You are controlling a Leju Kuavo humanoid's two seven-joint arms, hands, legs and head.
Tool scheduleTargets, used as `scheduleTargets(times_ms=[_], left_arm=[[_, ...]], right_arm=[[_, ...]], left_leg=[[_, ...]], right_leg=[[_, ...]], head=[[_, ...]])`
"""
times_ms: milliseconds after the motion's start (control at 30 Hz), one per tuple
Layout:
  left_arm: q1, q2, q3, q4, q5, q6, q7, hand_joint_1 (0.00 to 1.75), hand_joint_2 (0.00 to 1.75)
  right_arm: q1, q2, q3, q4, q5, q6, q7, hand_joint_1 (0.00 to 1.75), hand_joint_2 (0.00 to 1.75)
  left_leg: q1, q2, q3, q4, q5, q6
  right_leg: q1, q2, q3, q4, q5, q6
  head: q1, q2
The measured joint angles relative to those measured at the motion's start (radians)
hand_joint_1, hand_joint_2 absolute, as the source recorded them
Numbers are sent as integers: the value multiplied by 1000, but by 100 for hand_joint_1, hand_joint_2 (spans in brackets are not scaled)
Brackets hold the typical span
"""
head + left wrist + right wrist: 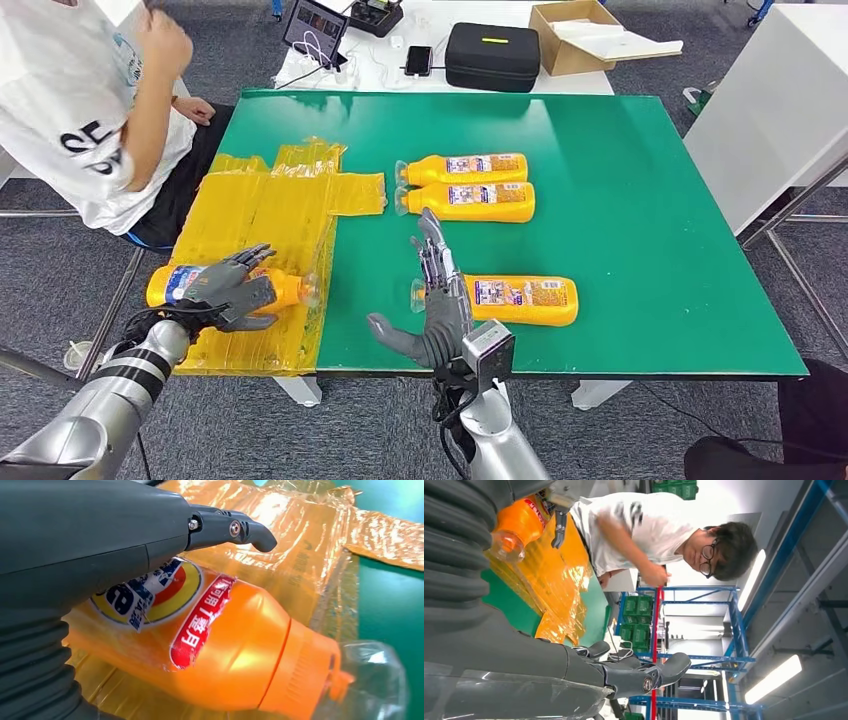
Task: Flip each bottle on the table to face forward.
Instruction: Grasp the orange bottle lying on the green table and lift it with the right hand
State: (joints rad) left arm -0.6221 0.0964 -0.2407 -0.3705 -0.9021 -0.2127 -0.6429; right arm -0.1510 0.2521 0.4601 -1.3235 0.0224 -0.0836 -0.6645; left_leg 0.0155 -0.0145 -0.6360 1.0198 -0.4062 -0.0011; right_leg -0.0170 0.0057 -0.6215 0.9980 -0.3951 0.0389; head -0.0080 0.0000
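Left hand (pixel 232 290) is open over an orange bottle (pixel 175 284) lying on the crinkled yellow film (pixel 262 215) at the near left corner of the green table (pixel 640 200), seen from the head view. Right hand (pixel 432 300) stands on edge with its fingers straight and spread, thumb out, holding nothing, above the cap end of the near bottle (pixel 525 299). Two more bottles (pixel 465 186) lie side by side, touching, farther back. A person (pixel 75 110) in a white shirt sits at the table's left edge.

From the left wrist, the bottle under the open hand shows its label and red band turned up, its clear cap (pixel 372 677) over the film's (pixel 310 545) edge, a dark finger (pixel 232 530) curving above it.

From the right wrist, the straight fingers (pixel 644 672) point toward blue shelving (pixel 694 620), with the person (pixel 659 535) and the film (pixel 554 580) beyond.
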Motion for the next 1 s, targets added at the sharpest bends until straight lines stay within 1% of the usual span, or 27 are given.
scheduleTargets(times_ms=[200, 333, 400, 467, 533, 600, 667, 733, 800, 867, 933, 1000], left_arm=[[10, 16, 24, -11, 95, -110, -56, 0, 0], [17, 29, 29, -21, 135, -152, -66, 0, 0], [26, 35, 30, -33, 186, -176, -68, 0, 0], [42, 40, 30, -56, 271, -209, -69, 0, 0], [68, 41, 32, -91, 382, -205, -70, 0, 0], [93, 29, 41, -119, 483, -160, -71, 0, 0], [108, 14, 53, -132, 526, -125, -71, 0, 0], [117, 5, 60, -141, 542, -111, -71, 0, 0], [130, -8, 80, -160, 590, -76, -69, 0, 87], [152, -33, 124, -197, 662, -3, -66, 0, 175], [176, -65, 183, -246, 723, 77, -64, 0, 175], [194, -94, 243, -295, 764, 123, -63, 0, 175]], right_arm=[[-55, -11, -26, 80, 50, -37, 41, 0, 175], [-87, -27, -55, 124, 82, -60, 59, 0, 175], [-105, -36, -65, 150, 125, -77, 86, 0, 175], [-131, -53, -69, 187, 198, -94, 136, 0, 175], [-169, -79, -67, 236, 287, -103, 201, 0, 175], [-209, -112, -65, 290, 360, -105, 261, 0, 175], [-239, -139, -64, 330, 391, -104, 290, 0, 175], [-257, -155, -64, 357, 406, -103, 303, 0, 175], [-271, -169, -59, 377, 446, -101, 349, 0, 175], [-285, -190, -50, 393, 509, -93, 421, 0, 175], [-300, -218, -42, 404, 569, -69, 486, 0, 175], [-313, -250, -36, 410, 613, -30, 535, 0, 175]], left_leg=[[0, -1, 4, 0, 0, 0], [0, -1, 5, 0, 0, 0], [0, -1, 5, 0, 0, 0], [0, -1, 5, 0, 0, 0], [0, -1, 5, 0, 0, 0], [0, -1, 4, 0, 0, 0], [0, -1, 4, 0, 1, 1], [0, -1, 3, 0, 1, 1], [0, -1, 3, 0, 1, 1], [0, -1, 2, 1, 1, 1], [0, -1, -1, 1, 1, 1], [0, -1, -4, 1, 2, 1]], right_leg=[[0, 0, 4, 0, 0, 0], [0, 0, 5, 0, 0, 0], [0, 0, 5, 0, 0, 0], [0, 0, 5, 0, 0, 0], [0, 0, 4, 0, 0, 0], [0, 0, 4, 0, 0, 0], [0, -1, 4, 0, 0, 1], [0, -1, 4, 0, 0, 1], [0, -1, 2, 0, 1, 1], [0, -1, 0, 0, 1, 1], [0, -1, -3, 0, 1, 1], [0, -1, -5, 0, 2, 2]], head=[[0, 0], [0, 0], [0, 0], [0, 0], [0, 0], [0, 0], [0, 0], [0, 0], [0, 0], [0, 0], [0, 0], [0, 0]])
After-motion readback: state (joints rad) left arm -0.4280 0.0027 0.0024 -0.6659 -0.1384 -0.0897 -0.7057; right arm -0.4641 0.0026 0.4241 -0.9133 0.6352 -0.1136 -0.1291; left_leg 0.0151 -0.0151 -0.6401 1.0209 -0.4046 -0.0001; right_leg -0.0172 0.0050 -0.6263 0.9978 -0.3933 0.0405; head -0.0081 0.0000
